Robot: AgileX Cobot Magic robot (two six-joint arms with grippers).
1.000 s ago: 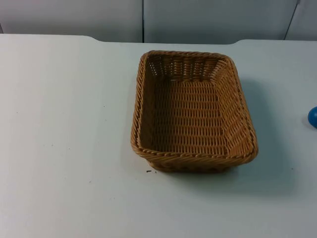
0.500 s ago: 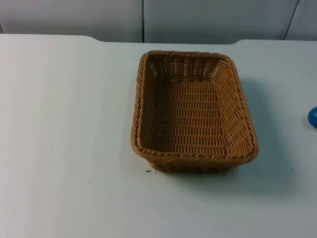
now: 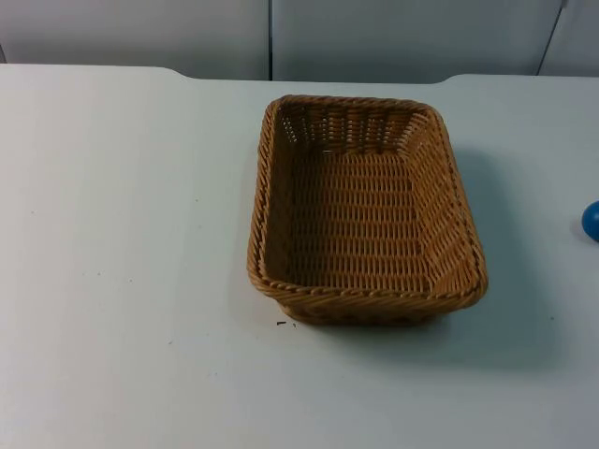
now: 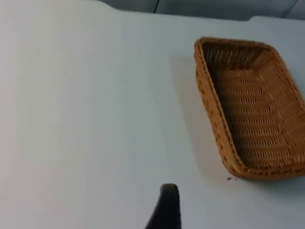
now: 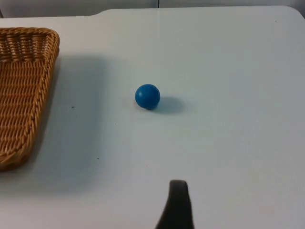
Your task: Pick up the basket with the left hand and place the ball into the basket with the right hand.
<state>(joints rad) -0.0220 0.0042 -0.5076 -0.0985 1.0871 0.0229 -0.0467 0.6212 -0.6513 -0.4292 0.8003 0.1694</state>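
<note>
An empty tan wicker basket (image 3: 366, 212) stands on the white table (image 3: 122, 234), right of the middle in the top view. A small blue ball (image 3: 591, 221) lies on the table at the far right edge, apart from the basket. In the left wrist view my left gripper (image 4: 165, 208) hovers over bare table, well short of the basket (image 4: 249, 106) and to its left. In the right wrist view my right gripper (image 5: 177, 204) hangs over the table with the ball (image 5: 147, 96) some way ahead of it and the basket's rim (image 5: 42, 81) off to the side.
The grey partition wall (image 3: 271, 37) closes off the table's far edge. A tiny dark speck (image 3: 281, 324) lies on the table by the basket's near left corner. Wide bare table stretches left of the basket.
</note>
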